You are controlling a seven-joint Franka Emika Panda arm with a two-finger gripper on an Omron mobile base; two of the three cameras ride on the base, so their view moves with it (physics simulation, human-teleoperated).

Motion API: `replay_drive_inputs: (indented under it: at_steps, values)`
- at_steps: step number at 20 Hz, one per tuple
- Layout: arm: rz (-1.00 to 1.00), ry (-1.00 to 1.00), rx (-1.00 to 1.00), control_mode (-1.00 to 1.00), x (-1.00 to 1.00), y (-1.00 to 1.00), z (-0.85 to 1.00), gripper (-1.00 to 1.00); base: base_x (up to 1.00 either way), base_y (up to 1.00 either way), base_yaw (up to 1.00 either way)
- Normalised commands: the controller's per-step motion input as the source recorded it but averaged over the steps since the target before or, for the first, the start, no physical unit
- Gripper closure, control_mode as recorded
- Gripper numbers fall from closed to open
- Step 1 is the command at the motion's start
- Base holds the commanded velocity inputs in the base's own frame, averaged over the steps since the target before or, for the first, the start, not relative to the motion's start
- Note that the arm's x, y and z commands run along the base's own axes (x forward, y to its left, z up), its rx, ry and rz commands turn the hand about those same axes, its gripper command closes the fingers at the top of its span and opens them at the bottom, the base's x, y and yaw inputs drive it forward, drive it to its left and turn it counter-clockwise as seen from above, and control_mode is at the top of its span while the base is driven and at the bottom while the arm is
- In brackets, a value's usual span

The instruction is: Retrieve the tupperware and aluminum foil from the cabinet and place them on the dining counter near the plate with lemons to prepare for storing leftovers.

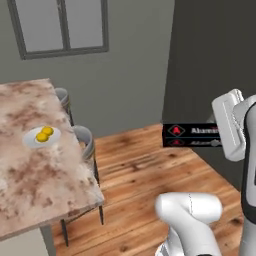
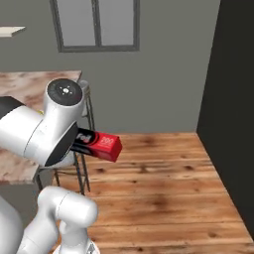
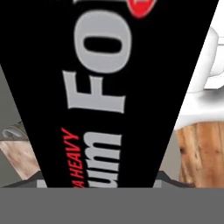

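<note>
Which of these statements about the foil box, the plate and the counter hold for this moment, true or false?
1. The aluminum foil is held up in the air over the wooden floor. True.
2. The plate holds three lemons. False: two lemons lie on it.
3. The plate rests on the dining counter. True.
4. The foil box lies beside the plate. False: it is well apart from the counter, at the arm.
5. The tupperware sits next to the plate. False: no tub is there.
</note>
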Motion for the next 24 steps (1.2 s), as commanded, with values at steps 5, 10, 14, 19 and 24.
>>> replay_drive_inputs:
  at_steps: [5, 10, 14, 19, 24]
  values:
    - [0.00, 0.00, 0.00, 1.00, 0.00, 0.00, 0.00, 1.00, 0.41, -1.00, 0.38]
    - [0.00, 0.00, 0.00, 1.00, 0.00, 0.00, 0.00, 1.00, 0.86, -0.48, 0.49]
    - [0.00, 0.00, 0.00, 1.00, 0.00, 0.00, 0.00, 1.00, 1.00, -0.01, 0.55]
    - [0.00, 0.00, 0.00, 1.00, 0.00, 0.00, 0.00, 1.00, 1.00, -0.31, 0.48]
    - [0.00, 0.00, 0.00, 1.00, 0.00, 0.00, 0.00, 1.00, 1.00, -0.54, 0.44]
